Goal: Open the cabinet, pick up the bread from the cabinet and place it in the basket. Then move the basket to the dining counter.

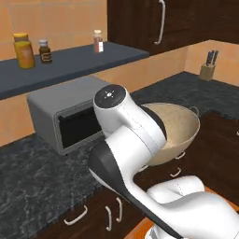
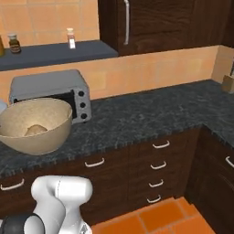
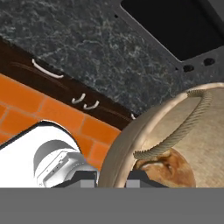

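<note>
Black speckled stone worktop [image 2: 151, 114] along the orange tiled wall, over dark wood drawers with white handles. Grey boxy toaster oven [image 2: 52, 93] set on it against the wall, under a dark blue-grey shelf [image 1: 65, 65] carrying small jars. Wide, deep, speckled tan-beige woven basket [image 2: 34, 125] just in front of the oven, seemingly raised off the stone; rope handle [image 3: 175, 133] arching over its rim. Jaws [image 3: 113, 178] clamped on the basket's rim, one dark tip either side. Small rounded tan-brown bread roll [image 3: 173, 168] lying inside on the basket's bottom.
</note>
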Robot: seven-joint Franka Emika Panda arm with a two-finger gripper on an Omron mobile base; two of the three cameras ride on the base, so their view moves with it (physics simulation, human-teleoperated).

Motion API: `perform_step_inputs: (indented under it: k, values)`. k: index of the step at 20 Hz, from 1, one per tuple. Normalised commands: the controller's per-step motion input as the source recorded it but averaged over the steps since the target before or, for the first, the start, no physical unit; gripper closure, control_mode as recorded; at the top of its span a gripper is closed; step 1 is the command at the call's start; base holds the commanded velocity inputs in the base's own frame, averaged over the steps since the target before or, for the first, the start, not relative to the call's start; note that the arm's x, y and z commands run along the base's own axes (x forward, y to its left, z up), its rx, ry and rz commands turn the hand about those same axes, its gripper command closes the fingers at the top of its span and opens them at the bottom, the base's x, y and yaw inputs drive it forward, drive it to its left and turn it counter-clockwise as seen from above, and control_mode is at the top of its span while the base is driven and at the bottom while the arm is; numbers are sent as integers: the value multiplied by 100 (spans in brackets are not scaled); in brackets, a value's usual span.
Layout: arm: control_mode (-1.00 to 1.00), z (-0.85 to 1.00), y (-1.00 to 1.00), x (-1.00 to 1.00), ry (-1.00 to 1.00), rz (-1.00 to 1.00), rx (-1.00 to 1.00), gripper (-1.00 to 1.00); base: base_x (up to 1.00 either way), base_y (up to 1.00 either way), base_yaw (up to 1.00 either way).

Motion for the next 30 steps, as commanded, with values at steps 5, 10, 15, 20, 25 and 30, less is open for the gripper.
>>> perform_step_inputs:
  k: [5, 10, 15, 20, 25, 30]
  values:
    - [100, 0, 0, 0, 0, 0, 0, 100, -2, -49, -61]
    - [100, 0, 0, 0, 0, 0, 0, 100, 0, -48, -63]
    - [100, 0, 0, 0, 0, 0, 0, 100, 0, -47, -65]
    - [100, 0, 0, 0, 0, 0, 0, 100, 0, -46, -68]
    - [100, 0, 0, 0, 0, 0, 0, 100, 0, -48, -70]
    - [100, 0, 0, 0, 0, 0, 0, 100, 1, -49, -71]
